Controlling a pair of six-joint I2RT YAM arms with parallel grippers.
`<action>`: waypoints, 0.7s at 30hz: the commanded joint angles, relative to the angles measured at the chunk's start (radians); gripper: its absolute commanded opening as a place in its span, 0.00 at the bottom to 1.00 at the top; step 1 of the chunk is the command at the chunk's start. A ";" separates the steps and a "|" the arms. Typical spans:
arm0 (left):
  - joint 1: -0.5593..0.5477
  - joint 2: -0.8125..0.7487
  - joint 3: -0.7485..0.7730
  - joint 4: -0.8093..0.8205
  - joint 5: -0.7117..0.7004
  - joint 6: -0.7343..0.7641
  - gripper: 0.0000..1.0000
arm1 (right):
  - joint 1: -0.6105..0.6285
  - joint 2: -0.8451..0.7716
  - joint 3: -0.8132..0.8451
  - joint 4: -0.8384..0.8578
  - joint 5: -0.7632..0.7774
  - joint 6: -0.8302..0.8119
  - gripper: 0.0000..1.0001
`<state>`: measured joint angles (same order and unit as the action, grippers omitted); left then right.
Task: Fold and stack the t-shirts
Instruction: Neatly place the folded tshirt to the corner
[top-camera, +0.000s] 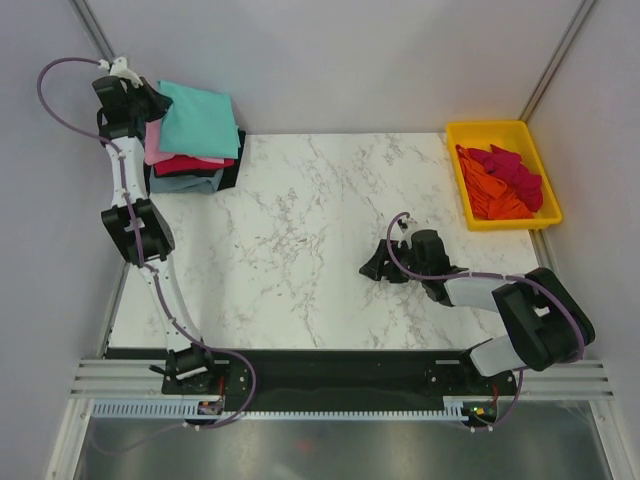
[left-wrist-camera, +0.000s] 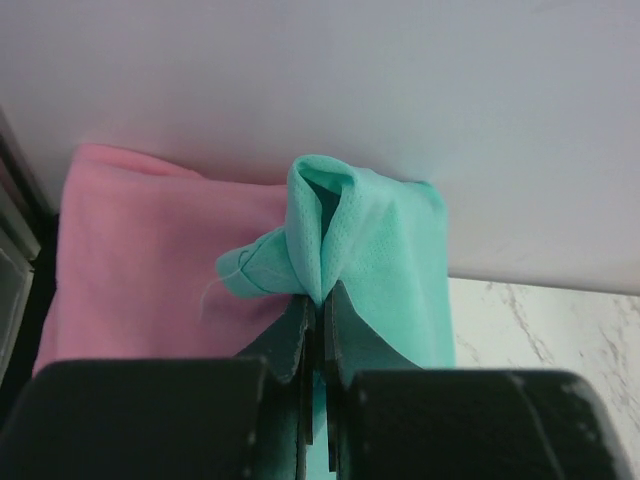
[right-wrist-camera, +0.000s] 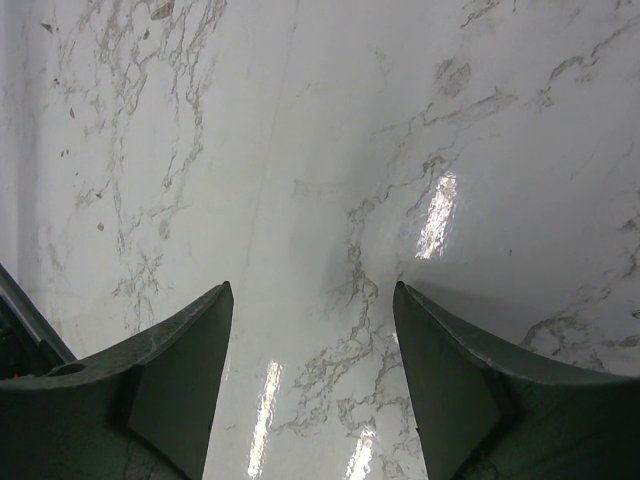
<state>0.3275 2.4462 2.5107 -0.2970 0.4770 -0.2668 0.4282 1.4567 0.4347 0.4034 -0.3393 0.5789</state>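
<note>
A folded teal-green t-shirt lies on top of a stack at the table's far left corner. Under it lie a pink t-shirt, a crimson one, a grey-blue one and a black one. My left gripper is shut on the teal-green t-shirt's edge and pinches a bunched fold above the pink t-shirt. My right gripper is open and empty just above the bare marble table. Its fingers stand wide apart.
A yellow plastic tray at the far right holds crumpled red and orange t-shirts. Grey walls close in behind and on both sides. The black rail with the arm bases runs along the near edge.
</note>
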 joint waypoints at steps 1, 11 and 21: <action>0.024 0.034 0.056 0.134 -0.069 0.041 0.02 | 0.000 0.037 0.002 -0.074 0.025 -0.024 0.75; 0.062 0.097 0.056 0.245 -0.149 0.069 0.02 | 0.000 0.054 0.019 -0.083 0.025 -0.025 0.75; 0.093 0.142 0.054 0.257 -0.179 0.089 0.14 | 0.000 0.071 0.035 -0.089 0.025 -0.027 0.75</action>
<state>0.3958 2.5702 2.5164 -0.1131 0.3393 -0.2325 0.4282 1.4921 0.4686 0.4023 -0.3412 0.5785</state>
